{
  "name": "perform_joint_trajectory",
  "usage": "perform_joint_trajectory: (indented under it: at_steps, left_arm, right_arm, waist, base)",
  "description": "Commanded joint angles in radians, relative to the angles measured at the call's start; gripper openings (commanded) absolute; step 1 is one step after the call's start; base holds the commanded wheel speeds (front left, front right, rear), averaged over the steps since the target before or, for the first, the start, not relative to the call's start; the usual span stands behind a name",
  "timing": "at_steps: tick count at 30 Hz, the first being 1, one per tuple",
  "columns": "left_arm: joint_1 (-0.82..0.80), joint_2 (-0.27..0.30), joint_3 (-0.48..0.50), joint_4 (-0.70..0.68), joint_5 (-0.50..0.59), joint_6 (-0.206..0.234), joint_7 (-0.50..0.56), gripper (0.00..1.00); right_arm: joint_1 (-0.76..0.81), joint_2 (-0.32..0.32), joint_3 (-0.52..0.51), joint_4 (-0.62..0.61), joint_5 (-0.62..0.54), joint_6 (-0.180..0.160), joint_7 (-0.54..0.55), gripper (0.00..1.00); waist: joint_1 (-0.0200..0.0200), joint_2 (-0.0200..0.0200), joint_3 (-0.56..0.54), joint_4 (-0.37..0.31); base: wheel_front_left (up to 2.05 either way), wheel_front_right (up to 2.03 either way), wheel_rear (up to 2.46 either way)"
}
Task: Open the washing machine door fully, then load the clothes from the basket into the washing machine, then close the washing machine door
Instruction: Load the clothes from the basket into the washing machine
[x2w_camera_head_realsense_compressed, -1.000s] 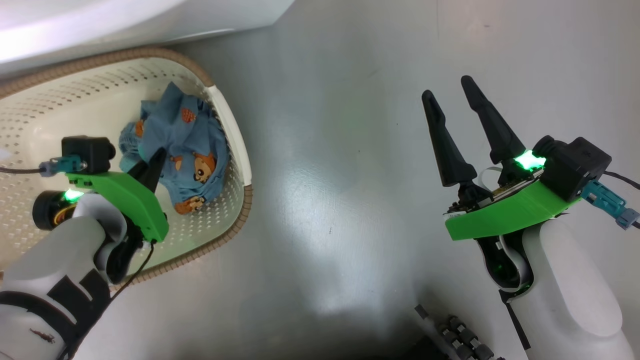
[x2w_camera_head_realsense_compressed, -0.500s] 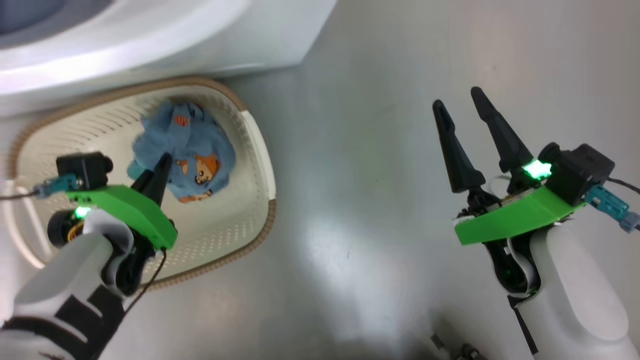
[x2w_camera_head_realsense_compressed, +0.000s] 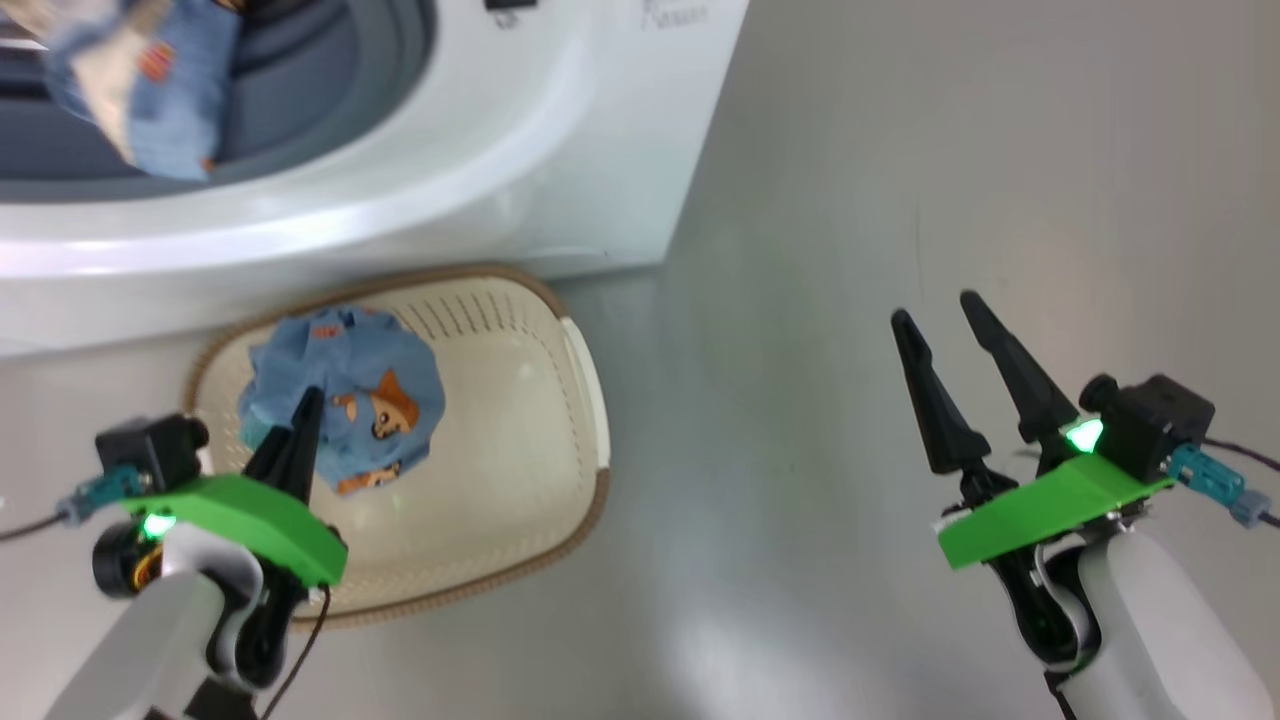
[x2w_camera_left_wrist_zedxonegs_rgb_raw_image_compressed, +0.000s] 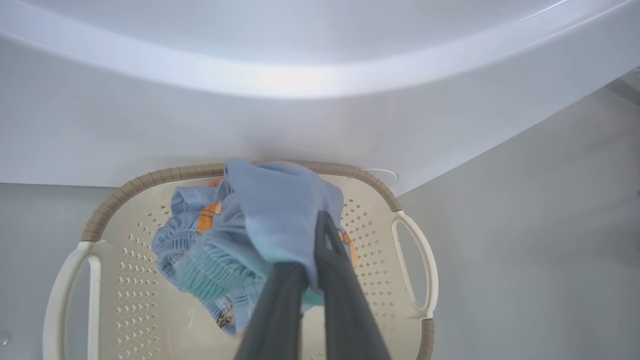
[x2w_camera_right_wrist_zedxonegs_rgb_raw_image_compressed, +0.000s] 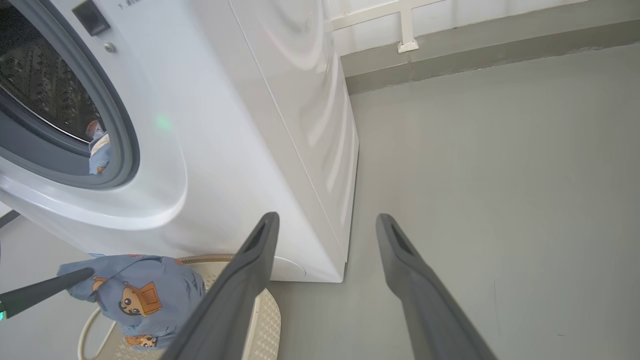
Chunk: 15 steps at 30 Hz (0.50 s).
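The left gripper (x2w_camera_head_realsense_compressed: 308, 400), clamped on the clothes (x2w_camera_head_realsense_compressed: 390, 400), had lifted them above the basket (x2w_camera_head_realsense_compressed: 590, 500); the open washing machine (x2w_camera_head_realsense_compressed: 450, 200) lay ahead and higher, the spread right gripper (x2w_camera_head_realsense_compressed: 934, 306) farther off.

We log no legible text: the washing machine (x2w_camera_head_realsense_compressed: 600, 150) bears one line of small grey print (x2w_camera_head_realsense_compressed: 675, 13) on its front panel, between door opening and panel edge, too small and blurred to read.
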<state>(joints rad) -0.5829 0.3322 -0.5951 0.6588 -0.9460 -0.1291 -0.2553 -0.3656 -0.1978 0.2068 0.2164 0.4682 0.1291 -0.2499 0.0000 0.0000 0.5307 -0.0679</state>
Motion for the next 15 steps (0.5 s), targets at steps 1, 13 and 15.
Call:
perform_joint_trajectory:
  at_steps: [1,13,15]
  left_arm:
    - [0.033,0.031,0.055,-0.027,0.023,-0.002,-0.006,0.00]
    - [0.217,0.010,0.305,-0.170,0.231,-0.002,-0.006,0.00]
    - [0.247,0.006,0.337,-0.198,0.262,-0.002,-0.006,0.00]
  right_arm:
    - [0.040,-0.008,0.015,-0.015,0.010,0.002,-0.012,1.00]
    - [0.139,-0.039,-0.005,0.005,0.036,0.002,-0.012,1.00]
    - [0.157,-0.042,-0.008,0.007,0.041,0.002,-0.012,1.00]
  waist:
    - [0.0000,0.0000,-0.103,0.049]
    - [0.0000,0.0000,-0.269,0.086]
    - [0.0000,0.0000,-0.292,0.088]
  base:
    - [0.00,0.00,0.00]
    - [0.00,0.00,0.00]
    - [0.00,0.00,0.00]
